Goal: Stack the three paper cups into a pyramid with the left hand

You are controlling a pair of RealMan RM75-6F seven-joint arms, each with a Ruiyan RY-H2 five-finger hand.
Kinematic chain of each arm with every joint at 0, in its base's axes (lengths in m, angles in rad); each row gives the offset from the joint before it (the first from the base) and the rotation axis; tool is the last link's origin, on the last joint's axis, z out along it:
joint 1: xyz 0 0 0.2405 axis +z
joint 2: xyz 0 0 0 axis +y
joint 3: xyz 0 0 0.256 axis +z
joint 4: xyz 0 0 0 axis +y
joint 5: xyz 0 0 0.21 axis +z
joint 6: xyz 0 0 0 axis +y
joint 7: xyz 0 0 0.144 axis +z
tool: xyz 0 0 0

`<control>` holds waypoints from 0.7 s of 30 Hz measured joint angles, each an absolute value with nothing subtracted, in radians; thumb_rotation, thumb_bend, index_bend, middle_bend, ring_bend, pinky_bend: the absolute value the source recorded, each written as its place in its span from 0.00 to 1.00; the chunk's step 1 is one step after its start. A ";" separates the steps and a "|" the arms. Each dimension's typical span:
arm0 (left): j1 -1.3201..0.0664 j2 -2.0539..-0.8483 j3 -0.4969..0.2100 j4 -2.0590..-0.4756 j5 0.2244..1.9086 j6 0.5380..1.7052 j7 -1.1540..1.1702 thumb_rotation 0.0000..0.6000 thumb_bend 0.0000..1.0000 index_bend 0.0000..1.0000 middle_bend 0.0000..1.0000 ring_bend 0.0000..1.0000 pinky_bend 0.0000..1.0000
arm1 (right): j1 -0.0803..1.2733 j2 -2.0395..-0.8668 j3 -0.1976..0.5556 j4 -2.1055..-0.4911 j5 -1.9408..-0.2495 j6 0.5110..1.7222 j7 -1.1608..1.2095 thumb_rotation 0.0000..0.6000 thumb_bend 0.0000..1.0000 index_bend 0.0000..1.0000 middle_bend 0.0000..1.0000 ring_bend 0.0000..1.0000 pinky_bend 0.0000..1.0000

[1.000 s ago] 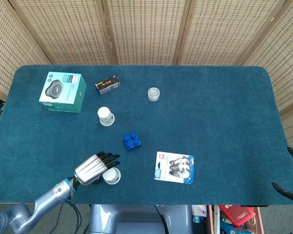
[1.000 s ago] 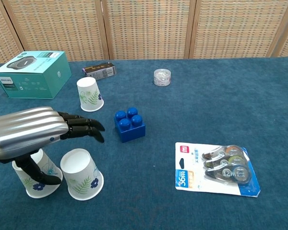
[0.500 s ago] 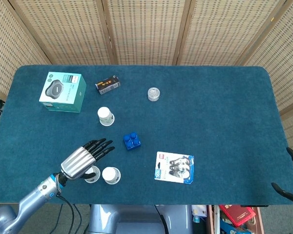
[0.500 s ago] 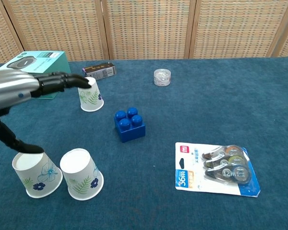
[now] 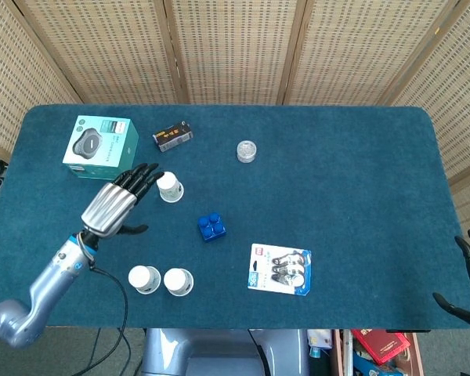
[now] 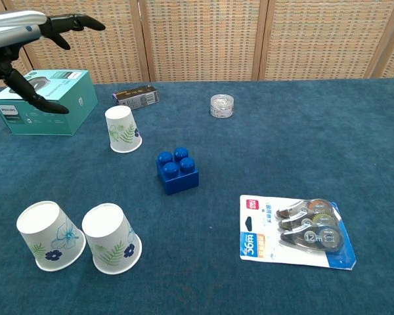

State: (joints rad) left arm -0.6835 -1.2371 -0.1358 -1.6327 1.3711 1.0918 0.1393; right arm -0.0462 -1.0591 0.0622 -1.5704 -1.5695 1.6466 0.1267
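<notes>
Left hand [image 5: 113, 205] spread, three paper cups [image 6: 123, 129], two side by side

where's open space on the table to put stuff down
Widest bare patch: the table's right half, beyond the round tin and tape pack. Crowded on the left: cups, blue block, teal box and left hand.

I get bright, even light from overhead in both views, with only soft, short shadows under things on the cloth [image 5: 337, 196]. The tape pack [image 6: 295, 231] shows a little sheen on its plastic. Focus is sharp throughout, though my left hand [image 6: 26, 29] looks slightly soft.
</notes>
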 measured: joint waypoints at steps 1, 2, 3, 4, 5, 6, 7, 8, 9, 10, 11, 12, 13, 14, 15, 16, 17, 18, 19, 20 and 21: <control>-0.699 -1.254 -0.152 -1.603 1.318 1.057 0.149 1.00 0.17 0.02 0.06 0.12 0.15 | -0.044 -1.060 0.064 -1.569 -1.564 1.641 0.126 1.00 0.00 0.00 0.00 0.00 0.00; -0.712 -1.269 -0.163 -1.578 1.280 1.030 0.157 1.00 0.17 0.02 0.08 0.13 0.15 | -0.043 -1.061 0.065 -1.568 -1.560 1.637 0.126 1.00 0.00 0.00 0.00 0.00 0.00; -0.724 -1.285 -0.173 -1.552 1.242 1.004 0.165 1.00 0.17 0.03 0.10 0.14 0.16 | -0.041 -1.061 0.066 -1.567 -1.556 1.631 0.126 1.00 0.00 0.00 0.00 0.00 0.00; -0.741 -1.308 -0.186 -1.515 1.195 0.972 0.176 1.00 0.17 0.05 0.11 0.15 0.16 | -0.038 -1.061 0.067 -1.566 -1.550 1.625 0.126 1.00 0.00 0.00 0.00 0.00 0.00; -0.753 -1.326 -0.194 -1.488 1.166 0.951 0.184 1.00 0.17 0.06 0.11 0.16 0.16 | -0.037 -1.062 0.068 -1.565 -1.547 1.621 0.127 1.00 0.00 0.00 0.00 0.00 0.00; -0.764 -1.345 -0.201 -1.461 1.142 0.934 0.192 1.00 0.17 0.08 0.12 0.16 0.17 | -0.035 -1.062 0.069 -1.564 -1.544 1.618 0.127 1.00 0.00 0.00 0.00 0.00 0.00; -0.778 -1.371 -0.209 -1.425 1.116 0.916 0.204 1.00 0.17 0.09 0.13 0.17 0.17 | -0.033 -1.062 0.071 -1.563 -1.541 1.613 0.127 1.00 0.00 0.00 0.00 0.00 0.00; -0.787 -1.392 -0.213 -1.400 1.098 0.905 0.212 1.00 0.17 0.10 0.13 0.17 0.17 | -0.031 -1.062 0.071 -1.563 -1.539 1.610 0.127 1.00 0.00 0.00 0.00 0.00 0.00; -0.797 -1.414 -0.218 -1.375 1.080 0.895 0.221 1.00 0.17 0.10 0.14 0.18 0.18 | -0.029 -1.062 0.073 -1.563 -1.537 1.607 0.126 1.00 0.00 0.00 0.00 0.00 0.00; -0.811 -1.444 -0.224 -1.344 1.054 0.884 0.234 1.00 0.17 0.10 0.15 0.19 0.18 | -0.027 -1.062 0.074 -1.563 -1.535 1.603 0.124 1.00 0.00 0.00 0.00 0.00 0.00; -0.821 -1.466 -0.229 -1.322 1.034 0.876 0.244 1.00 0.17 0.11 0.15 0.20 0.19 | -0.025 -1.062 0.075 -1.563 -1.533 1.600 0.123 1.00 0.00 0.00 0.00 0.00 0.00; -0.831 -1.487 -0.233 -1.301 1.016 0.869 0.255 1.00 0.17 0.12 0.17 0.21 0.20 | -0.024 -1.063 0.075 -1.564 -1.531 1.597 0.122 1.00 0.00 0.00 0.00 0.00 0.00; -0.843 -1.511 -0.239 -1.275 0.993 0.861 0.269 1.00 0.17 0.14 0.17 0.22 0.20 | -0.023 -1.063 0.075 -1.564 -1.529 1.594 0.121 1.00 0.00 0.00 0.00 0.00 0.00; -0.851 -1.527 -0.242 -1.256 0.977 0.855 0.278 1.00 0.17 0.14 0.17 0.22 0.21 | -0.021 -1.063 0.076 -1.564 -1.526 1.590 0.120 1.00 0.00 0.00 0.00 0.00 0.00; -0.859 -1.541 -0.245 -1.238 0.962 0.849 0.287 1.00 0.17 0.15 0.17 0.22 0.22 | -0.020 -1.064 0.076 -1.563 -1.523 1.586 0.120 1.00 0.00 0.00 0.00 0.00 0.00; -0.868 -1.558 -0.249 -1.215 0.944 0.841 0.298 1.00 0.17 0.16 0.18 0.23 0.22 | -0.018 -1.064 0.077 -1.563 -1.518 1.582 0.121 1.00 0.00 0.00 0.00 0.00 0.00; -0.875 -1.570 -0.251 -1.198 0.932 0.834 0.305 1.00 0.17 0.16 0.18 0.23 0.23 | -0.017 -1.065 0.078 -1.562 -1.514 1.579 0.121 1.00 0.00 0.00 0.00 0.00 0.00; -0.882 -1.582 -0.253 -1.181 0.922 0.827 0.310 1.00 0.17 0.17 0.19 0.24 0.23 | -0.017 -1.065 0.079 -1.561 -1.511 1.578 0.122 1.00 0.00 0.00 0.00 0.00 0.00; -0.890 -1.597 -0.256 -1.160 0.910 0.818 0.316 1.00 0.17 0.18 0.20 0.24 0.23 | -0.017 -1.065 0.081 -1.559 -1.508 1.577 0.124 1.00 0.00 0.00 0.00 0.00 0.00; -0.897 -1.607 -0.258 -1.145 0.904 0.811 0.318 1.00 0.17 0.19 0.21 0.25 0.23 | -0.016 -1.065 0.082 -1.557 -1.505 1.576 0.126 1.00 0.00 0.00 0.00 0.00 0.00; -0.903 -1.617 -0.259 -1.132 0.899 0.805 0.320 1.00 0.17 0.20 0.22 0.26 0.24 | -0.016 -1.066 0.083 -1.556 -1.502 1.575 0.128 1.00 0.00 0.00 0.00 0.00 0.00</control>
